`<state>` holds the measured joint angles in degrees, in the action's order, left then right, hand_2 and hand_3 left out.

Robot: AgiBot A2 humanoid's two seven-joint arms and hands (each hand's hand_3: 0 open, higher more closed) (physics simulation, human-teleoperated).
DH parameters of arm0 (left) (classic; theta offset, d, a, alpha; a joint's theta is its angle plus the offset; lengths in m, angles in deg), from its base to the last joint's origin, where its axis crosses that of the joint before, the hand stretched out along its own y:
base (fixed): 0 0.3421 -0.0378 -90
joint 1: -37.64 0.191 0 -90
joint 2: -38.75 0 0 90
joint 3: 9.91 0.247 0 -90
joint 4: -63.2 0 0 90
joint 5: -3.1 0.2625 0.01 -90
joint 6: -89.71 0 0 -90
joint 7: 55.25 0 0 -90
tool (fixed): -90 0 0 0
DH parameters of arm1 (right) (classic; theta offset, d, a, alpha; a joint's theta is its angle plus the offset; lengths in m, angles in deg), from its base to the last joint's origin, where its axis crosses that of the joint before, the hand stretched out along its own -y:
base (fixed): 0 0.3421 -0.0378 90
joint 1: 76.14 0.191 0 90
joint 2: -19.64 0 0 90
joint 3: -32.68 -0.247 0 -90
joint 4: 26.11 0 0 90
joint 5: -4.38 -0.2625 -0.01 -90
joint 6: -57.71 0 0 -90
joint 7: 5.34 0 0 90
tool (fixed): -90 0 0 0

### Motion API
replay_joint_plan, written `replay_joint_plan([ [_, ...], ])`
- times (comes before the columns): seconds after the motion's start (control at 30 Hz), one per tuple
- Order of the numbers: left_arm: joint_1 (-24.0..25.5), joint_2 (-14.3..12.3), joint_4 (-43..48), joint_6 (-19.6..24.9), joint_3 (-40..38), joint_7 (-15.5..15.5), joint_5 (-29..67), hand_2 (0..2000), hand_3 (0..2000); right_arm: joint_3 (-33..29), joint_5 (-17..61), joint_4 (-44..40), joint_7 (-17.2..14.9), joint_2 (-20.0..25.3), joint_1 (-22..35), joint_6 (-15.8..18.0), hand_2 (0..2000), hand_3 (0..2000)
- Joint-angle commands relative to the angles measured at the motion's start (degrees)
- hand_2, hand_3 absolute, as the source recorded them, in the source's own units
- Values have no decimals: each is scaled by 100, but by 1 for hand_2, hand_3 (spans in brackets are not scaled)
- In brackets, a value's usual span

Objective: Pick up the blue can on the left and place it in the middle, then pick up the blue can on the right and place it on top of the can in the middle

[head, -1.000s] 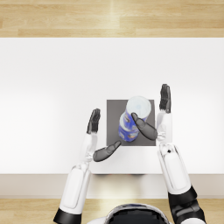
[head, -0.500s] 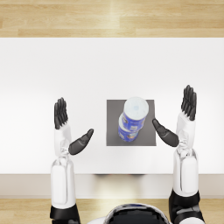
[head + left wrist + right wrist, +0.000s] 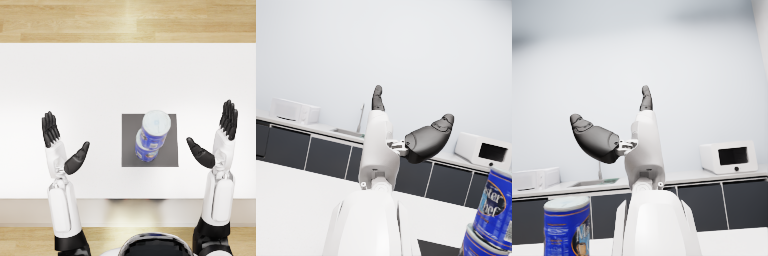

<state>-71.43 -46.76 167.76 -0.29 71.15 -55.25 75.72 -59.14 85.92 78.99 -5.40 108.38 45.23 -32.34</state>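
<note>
Head view: we see the two blue cans stacked on a dark gray mat (image 3: 170, 150) in the middle of the white table (image 3: 100, 80) — the top can (image 3: 155, 127) sits on the bottom can (image 3: 146, 148), and the stack looks to lean slightly away from us. Our left hand (image 3: 60, 145) is well off to the left of the stack, fingers straight and together, thumb splayed toward the cans, holding nothing. Our right hand (image 3: 220, 135) mirrors it on the right, well apart from the cans, also empty. Left wrist view: the left hand (image 3: 401, 135) is raised with thumb apart from the fingers, and the stacked cans show at the frame's edge. Right wrist view: the right hand (image 3: 622, 135) is raised likewise — one can is visible nearby, untouched.
</note>
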Motion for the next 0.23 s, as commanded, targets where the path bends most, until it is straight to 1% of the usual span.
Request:
replay_joint_plan([
  [0.03, 0, 0, -2, 0, -2, 0, 0, 0, 0, -2, 0, -2, 2, 0, -2, 1, 0, 0],
  [0.23, 1, -1, -7, 0, -8, 0, 0, 0, 0, -7, 0, -8, 5, 0, -5, 4, 0, 0],
])
